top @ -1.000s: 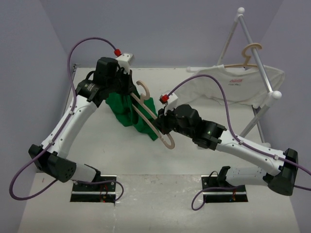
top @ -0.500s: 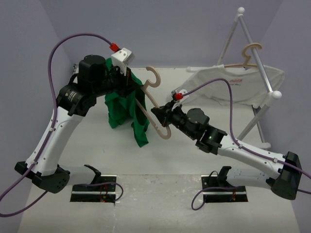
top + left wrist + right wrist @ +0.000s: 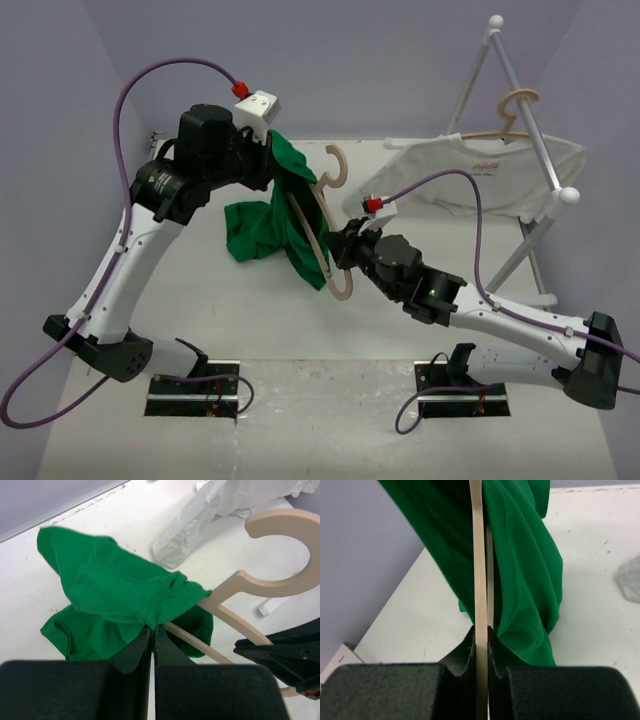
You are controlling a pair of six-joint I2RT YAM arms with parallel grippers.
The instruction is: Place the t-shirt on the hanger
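Note:
The green t-shirt (image 3: 268, 215) hangs bunched in the air over the table's middle left. My left gripper (image 3: 280, 160) is shut on its collar edge, seen in the left wrist view (image 3: 152, 627) where the cloth (image 3: 115, 590) drapes from the jaws. The wooden hanger (image 3: 336, 168) is held upright and tilted, hook at the top, with one arm running through the shirt. My right gripper (image 3: 340, 258) is shut on the hanger's lower arm. In the right wrist view (image 3: 480, 630) the hanger (image 3: 476, 555) rises edge-on from the jaws, with the t-shirt (image 3: 525, 570) beside and behind it.
A white t-shirt (image 3: 480, 172) on a matching hanger (image 3: 512, 112) hangs from a white rack (image 3: 545, 160) at the back right; its sleeve shows in the left wrist view (image 3: 215, 510). Walls close in the table's left and back.
Both arms held the t-shirt and hanger off the table. The left gripper moved up with the collar, and the hanger's hook swung right and up. The shirt now hangs further over the hanger.

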